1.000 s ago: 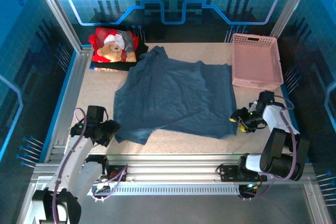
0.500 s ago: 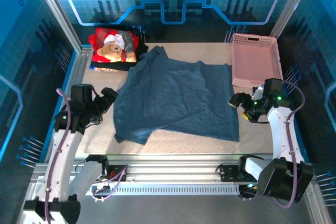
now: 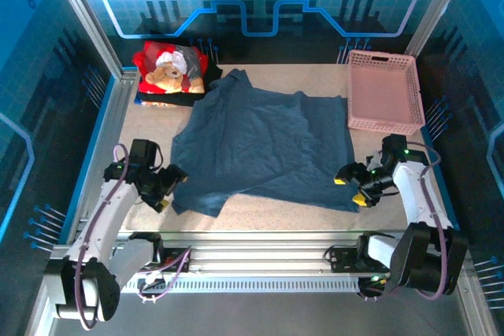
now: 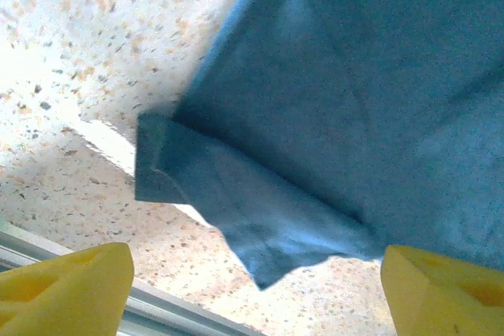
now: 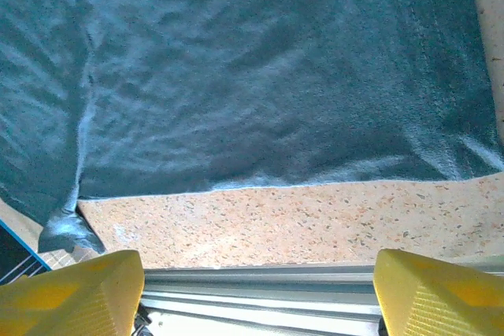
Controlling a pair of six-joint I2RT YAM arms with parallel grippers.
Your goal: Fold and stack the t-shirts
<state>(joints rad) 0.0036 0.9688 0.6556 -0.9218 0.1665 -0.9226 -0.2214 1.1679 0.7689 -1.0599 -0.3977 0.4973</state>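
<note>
Shirt, slate-blue [image 3: 264, 143], lies spread flat; your left gripper [image 3: 170, 188] at near-left corner, right gripper [image 3: 349, 190] at near-right, both jaws wide, empty.

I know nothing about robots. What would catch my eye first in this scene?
A big slate-blue t-shirt lies spread across the middle of the table, with an open claw poised by each near corner: the left claw and the right claw. At the far left sits a red shirt with a teddy-bear print, and at the far right a pink basket.
</note>
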